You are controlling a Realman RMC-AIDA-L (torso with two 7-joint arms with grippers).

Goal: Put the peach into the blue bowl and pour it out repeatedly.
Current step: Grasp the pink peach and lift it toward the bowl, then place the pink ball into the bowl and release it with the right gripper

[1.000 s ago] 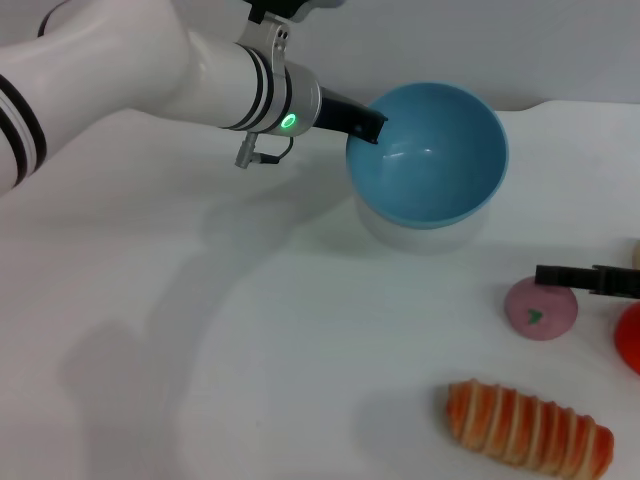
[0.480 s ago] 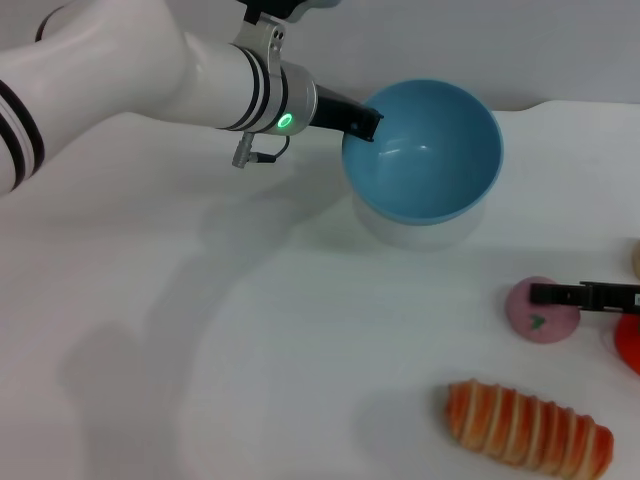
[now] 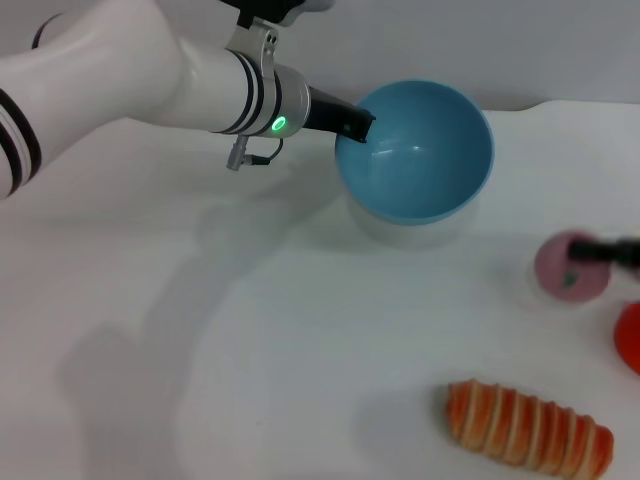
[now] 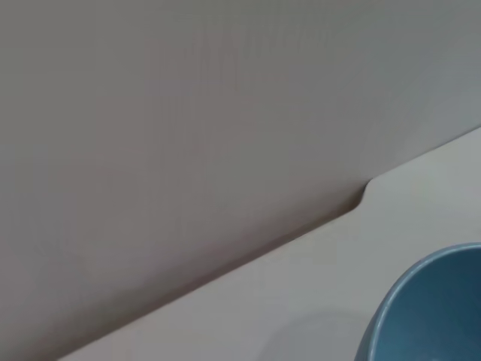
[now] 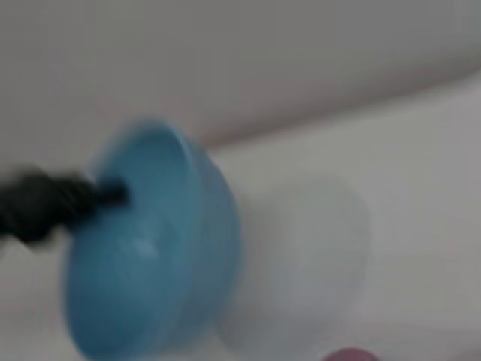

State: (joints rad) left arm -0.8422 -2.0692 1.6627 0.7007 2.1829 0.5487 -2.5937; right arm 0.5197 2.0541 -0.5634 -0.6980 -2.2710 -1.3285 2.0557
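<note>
Since half a second ago the small round pink toy peach [image 3: 569,267] sits higher and further right in the head view, blurred, with the dark fingers of the right gripper [image 3: 606,253] crossing its upper right side; a faint pale shadow lies on the table beneath it, so it appears lifted. The right gripper is closing on the peach, though the blur hides the exact contact. The round, deep light-blue plastic bowl [image 3: 414,150] has shifted slightly left, still tilted with its opening toward the camera and raised above its shadow. The left gripper [image 3: 352,124] keeps its clamp on the bowl's left rim, one dark finger inside the rim; its other finger is hidden behind the wall.

The white table [image 3: 250,350] is open across the left and centre of the frame. Its far edge runs just behind the bowl. In the lower right lies a long orange-striped bread-like toy [image 3: 527,428], well apart from the bowl. A red-orange round object [image 3: 630,338] is cut off by the right edge, just below the peach.

The left wrist view shows only a bowl segment; the right wrist view is blurred.
</note>
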